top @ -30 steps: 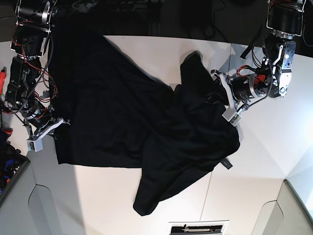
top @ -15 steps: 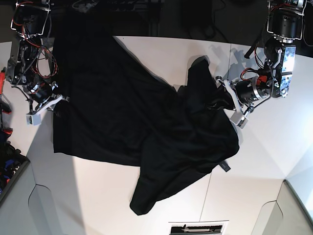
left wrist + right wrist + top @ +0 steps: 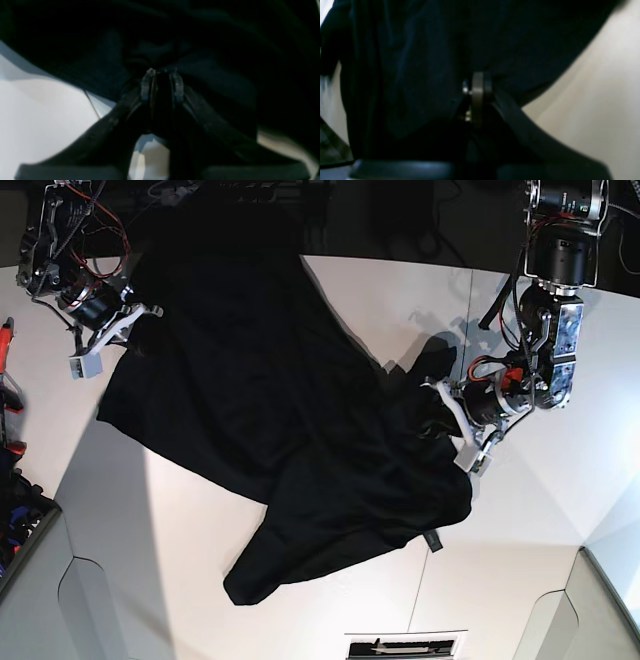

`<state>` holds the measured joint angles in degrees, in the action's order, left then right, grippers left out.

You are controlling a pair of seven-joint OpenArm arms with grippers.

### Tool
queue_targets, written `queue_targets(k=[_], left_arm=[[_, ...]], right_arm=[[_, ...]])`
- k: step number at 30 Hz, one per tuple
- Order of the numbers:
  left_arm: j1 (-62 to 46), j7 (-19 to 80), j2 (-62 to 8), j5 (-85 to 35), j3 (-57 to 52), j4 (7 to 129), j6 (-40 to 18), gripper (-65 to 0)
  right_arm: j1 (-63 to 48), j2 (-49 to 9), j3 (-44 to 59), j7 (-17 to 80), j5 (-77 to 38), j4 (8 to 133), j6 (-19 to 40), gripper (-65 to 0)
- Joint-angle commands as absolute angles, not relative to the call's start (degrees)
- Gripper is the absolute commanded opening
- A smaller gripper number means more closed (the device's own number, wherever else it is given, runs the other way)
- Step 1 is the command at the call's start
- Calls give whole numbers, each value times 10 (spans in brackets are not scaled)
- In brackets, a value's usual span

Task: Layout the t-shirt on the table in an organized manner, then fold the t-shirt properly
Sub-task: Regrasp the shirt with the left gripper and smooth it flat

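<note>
1. Black cloth everywhere: the t-shirt [image 3: 280,430] lies crumpled across the middle of the white tabletop [image 3: 180,570], running diagonally from upper left of the base frame down to lower centre. Plain side up, no graphic showing.
2. Right pincer [image 3: 108,340], upper left of the base frame: jaws shut tight on the shirt's upper-left edge. The wrist view shows the pads pressed together with cloth [image 3: 420,62] draped off them.
3. Left pincer [image 3: 455,425], right of centre in the base frame: jaws narrow, with a bunch of fabric [image 3: 200,62] wedged between the fingertips [image 3: 146,82]. I read that as a grip on the shirt's right-hand clump.
4. Key relation: the two grips sit on opposite sides of the shirt, and the shirt's bulk hangs toward the bottom of the frame from both. Its long axis runs upper left to lower centre, skewed to the tabletop edges.
5. My read: still the layout step, folding not started. Spreading it likely needs the two pincers to pull apart to take out the slack; the heap beside the left pincer is the worst of it.
6. Writing: none readable. There's a small tag [image 3: 432,542] at the lower-right hem, too small to read.
</note>
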<state>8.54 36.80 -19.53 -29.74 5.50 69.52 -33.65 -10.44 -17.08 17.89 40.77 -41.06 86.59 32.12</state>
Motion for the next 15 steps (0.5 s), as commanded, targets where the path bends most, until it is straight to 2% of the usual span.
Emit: queue_targets(k=[1,7,15], left_arm=[[97,405,-189,-255,57,685,-315,-534],[154,405,-138,-213,57,621,-306,-534],[168,406,-178,-274,57,665,-307,-533]], right_arm=[[-104,-168,180,408,-414,880,324,-650],[-98,-141,182,392,-414,884,324,-650],[-33,-143,234,387,-398,884,324,-650]])
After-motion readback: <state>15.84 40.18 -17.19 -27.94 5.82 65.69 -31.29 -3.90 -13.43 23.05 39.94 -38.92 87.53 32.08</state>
